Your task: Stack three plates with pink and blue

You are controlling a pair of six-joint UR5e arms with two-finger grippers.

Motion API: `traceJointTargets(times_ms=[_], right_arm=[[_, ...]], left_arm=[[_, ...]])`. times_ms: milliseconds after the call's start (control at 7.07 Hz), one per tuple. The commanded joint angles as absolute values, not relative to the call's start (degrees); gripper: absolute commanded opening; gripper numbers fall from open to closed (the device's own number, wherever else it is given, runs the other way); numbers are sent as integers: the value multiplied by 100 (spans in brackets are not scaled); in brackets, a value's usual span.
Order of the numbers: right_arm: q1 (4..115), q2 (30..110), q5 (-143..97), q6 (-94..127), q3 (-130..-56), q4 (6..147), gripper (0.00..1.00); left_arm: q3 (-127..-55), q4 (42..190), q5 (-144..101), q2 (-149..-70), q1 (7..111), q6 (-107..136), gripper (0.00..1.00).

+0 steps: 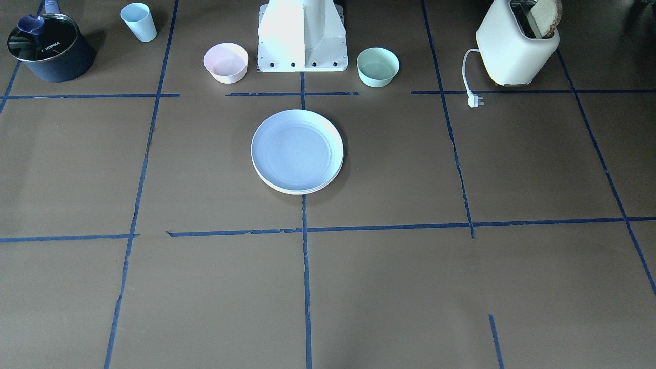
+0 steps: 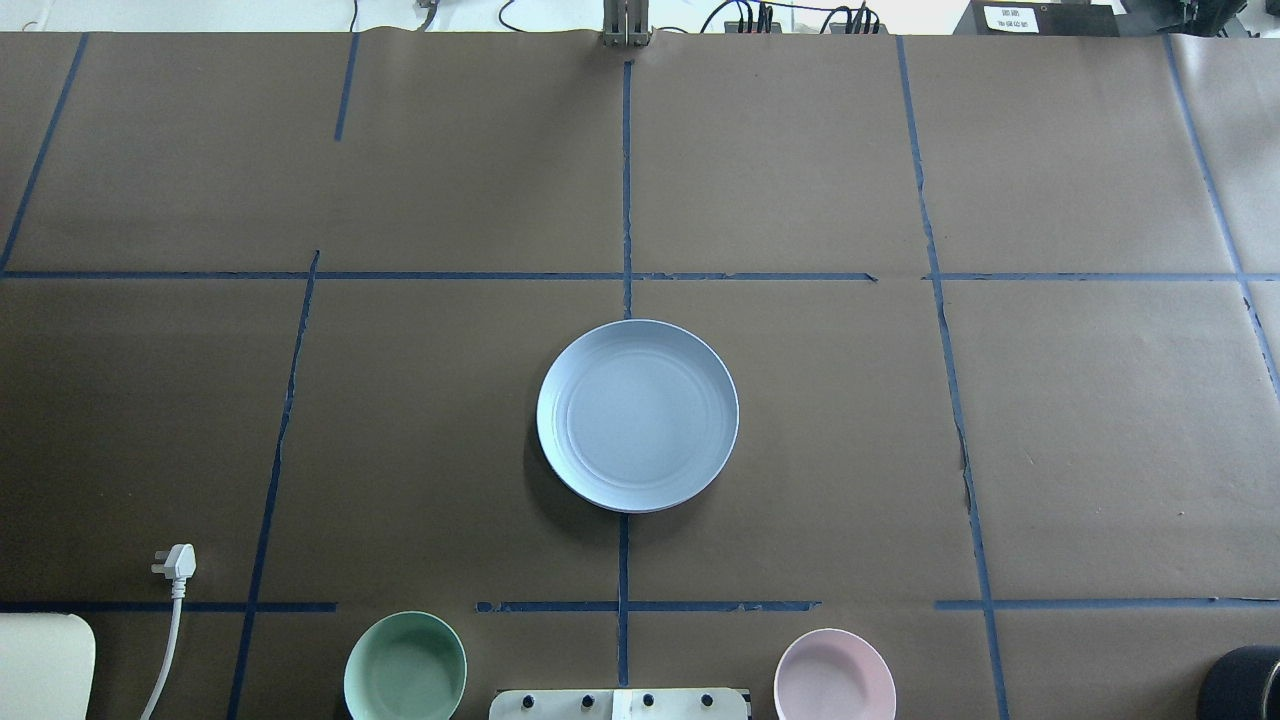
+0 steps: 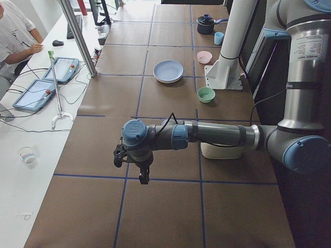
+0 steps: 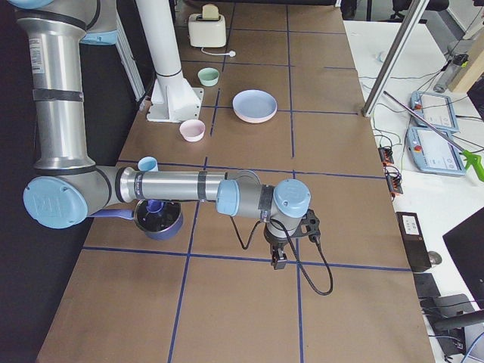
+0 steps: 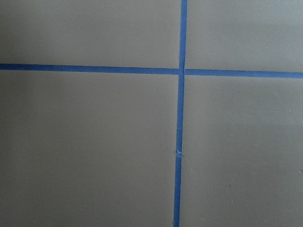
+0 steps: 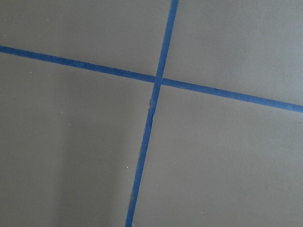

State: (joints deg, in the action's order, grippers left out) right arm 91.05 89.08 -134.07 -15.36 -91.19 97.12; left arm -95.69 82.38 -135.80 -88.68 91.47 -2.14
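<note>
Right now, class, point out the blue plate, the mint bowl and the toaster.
blue plate [image 2: 637, 415]: overhead view, its well.
mint bowl [image 1: 377, 66]: front-facing view, its inner floor.
toaster [image 1: 512, 56]: front-facing view, its side wall.

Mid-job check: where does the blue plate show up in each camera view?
Front-facing: blue plate at centre, below-left of the mint bowl.
Overhead: blue plate at centre, up-right of the mint bowl.
Exterior left: blue plate upper middle, beyond the mint bowl.
Exterior right: blue plate upper middle, mint bowl beyond it.
Both wrist views: not in them.
Shared landmark: the mint bowl.
</note>
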Motion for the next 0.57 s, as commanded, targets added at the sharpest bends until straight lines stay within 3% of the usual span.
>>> traceJointTargets(times_ms=[0, 425], right_arm=[[9105, 8912, -13421, -1529, -8983, 9721, 100], [9105, 8903, -13430, -1529, -8903, 9712, 100]], left_arm=[[-9703, 8244, -13579, -8885, 9141, -220, 100], [-10037, 8244, -13570, -8692, 9123, -202, 100]])
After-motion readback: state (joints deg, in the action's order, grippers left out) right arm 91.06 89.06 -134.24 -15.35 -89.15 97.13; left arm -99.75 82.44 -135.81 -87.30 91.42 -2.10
